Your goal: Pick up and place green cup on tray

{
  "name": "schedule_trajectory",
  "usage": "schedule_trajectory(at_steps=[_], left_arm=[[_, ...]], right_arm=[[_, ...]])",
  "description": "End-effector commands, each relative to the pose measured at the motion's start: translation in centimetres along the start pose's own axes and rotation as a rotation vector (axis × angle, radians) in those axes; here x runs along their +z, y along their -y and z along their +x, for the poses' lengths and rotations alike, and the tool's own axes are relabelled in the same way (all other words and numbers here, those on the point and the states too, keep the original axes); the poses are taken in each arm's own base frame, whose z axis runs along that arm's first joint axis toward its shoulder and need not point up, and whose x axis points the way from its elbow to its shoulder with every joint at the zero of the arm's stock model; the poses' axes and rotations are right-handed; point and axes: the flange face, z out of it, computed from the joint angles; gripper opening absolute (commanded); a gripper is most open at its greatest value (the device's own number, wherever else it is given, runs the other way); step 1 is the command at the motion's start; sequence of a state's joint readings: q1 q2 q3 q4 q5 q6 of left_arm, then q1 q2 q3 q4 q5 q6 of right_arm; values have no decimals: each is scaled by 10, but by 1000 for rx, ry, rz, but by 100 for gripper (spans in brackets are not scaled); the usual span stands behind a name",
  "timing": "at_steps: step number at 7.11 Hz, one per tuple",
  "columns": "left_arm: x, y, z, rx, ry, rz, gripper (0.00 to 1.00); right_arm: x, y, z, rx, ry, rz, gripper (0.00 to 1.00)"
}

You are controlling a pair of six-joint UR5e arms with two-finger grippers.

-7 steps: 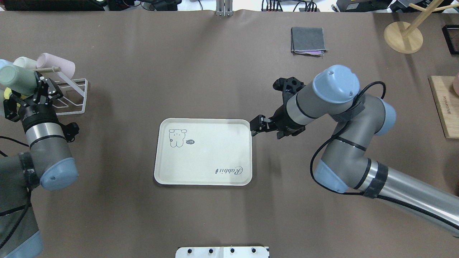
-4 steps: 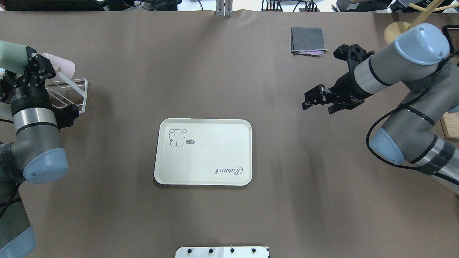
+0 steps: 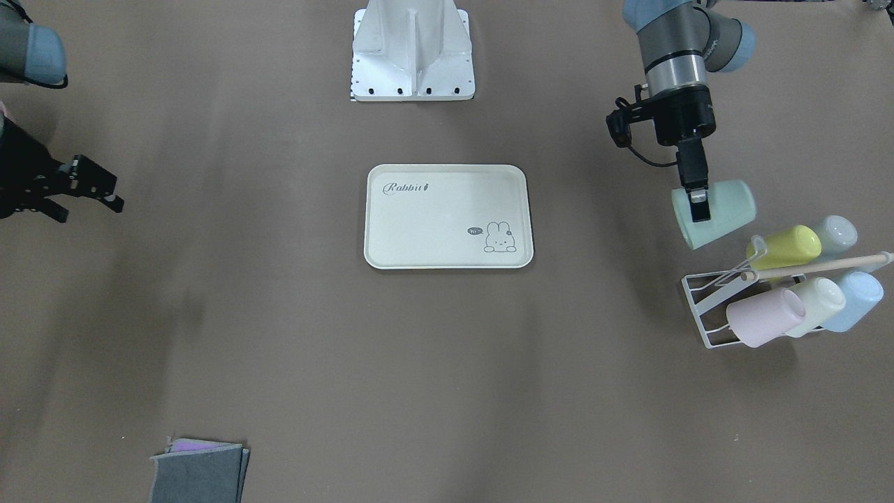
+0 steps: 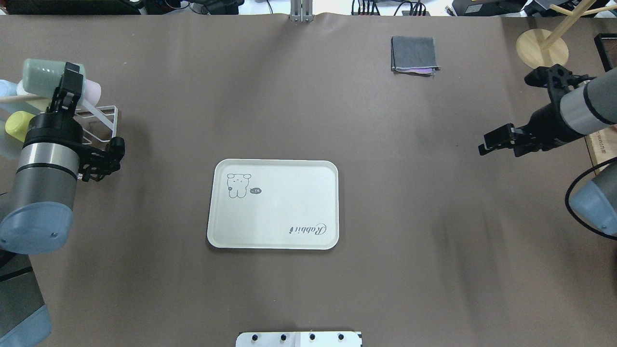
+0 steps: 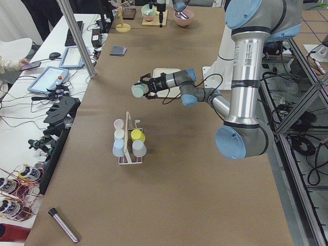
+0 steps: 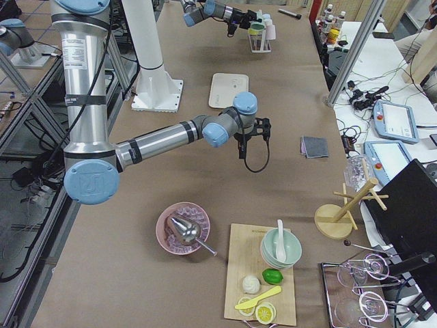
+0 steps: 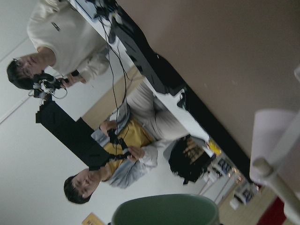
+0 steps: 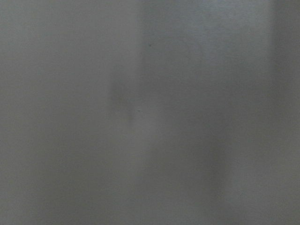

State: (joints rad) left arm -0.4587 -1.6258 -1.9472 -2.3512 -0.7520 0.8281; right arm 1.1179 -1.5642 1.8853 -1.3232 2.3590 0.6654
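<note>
The green cup (image 4: 46, 77) lies on its side in my left gripper (image 4: 68, 82), which is closed around its body and holds it above the cup rack at the table's left. In the front-facing view the green cup (image 3: 730, 206) hangs just above and to the left of the rack, with my left gripper (image 3: 698, 206) holding it around its body. The cup's rim shows at the bottom of the left wrist view (image 7: 164, 211). The cream tray (image 4: 289, 202) sits empty in the middle of the table, well apart from the cup. My right gripper (image 4: 486, 144) is open and empty at the far right.
A white wire rack (image 3: 702, 307) holds a yellow cup (image 3: 786, 246), a pink cup (image 3: 758, 318) and several other pastel cups. A folded grey cloth (image 4: 414, 54) lies at the back right. A wooden stand (image 4: 542, 48) and a wooden board (image 4: 597, 149) are at the right edge.
My left gripper has carried the green cup up off the rack and turned toward the table. My right arm has swung from the tray's right edge out to the table's right side.
</note>
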Motion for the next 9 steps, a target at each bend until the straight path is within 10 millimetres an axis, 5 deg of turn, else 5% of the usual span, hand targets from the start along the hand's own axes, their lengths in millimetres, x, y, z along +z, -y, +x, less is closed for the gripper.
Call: schedule_trajectory(at_steps=[1, 2, 3, 5, 7, 9], left_arm=[[-22, 78, -14, -544, -163, 309, 8], [-26, 111, -6, -766, -225, 473, 8], [-35, 141, 25, -957, -299, 605, 8], [-54, 180, 51, -1238, -481, 794, 7], [-35, 219, 65, -1362, -538, 939, 8], [-5, 228, 72, -1362, -509, 930, 7]], right_arm=[[-43, 5, 80, -15, -87, -76, 99], [-42, 3, 98, -18, -114, -119, 99], [-37, 3, 114, 32, -131, -153, 99], [-35, 9, 159, 23, -131, -170, 100], [-44, 5, 176, 60, -132, -158, 100], [-47, 3, 182, 98, -143, -178, 100]])
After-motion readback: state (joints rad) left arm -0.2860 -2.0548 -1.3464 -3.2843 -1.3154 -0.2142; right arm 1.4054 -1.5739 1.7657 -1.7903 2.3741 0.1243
